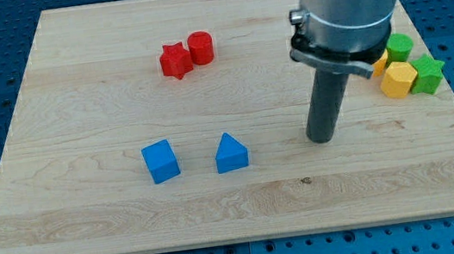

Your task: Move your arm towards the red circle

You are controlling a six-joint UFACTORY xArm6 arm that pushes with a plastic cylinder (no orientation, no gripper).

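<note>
The red circle (201, 48) is a short red cylinder at the upper middle of the wooden board (89, 205). A red star (174, 61) touches its left side. My tip (322, 139) rests on the board at the right of centre, well to the right of and below the red circle. It touches no block. The nearest block to the tip is a blue triangle (230, 153) to its left.
A blue cube (160, 161) lies left of the blue triangle. At the right edge a cluster holds a green cylinder (399, 47), a yellow hexagon (398, 79), a green star (428, 74) and a yellow block (380, 62) partly hidden by the arm.
</note>
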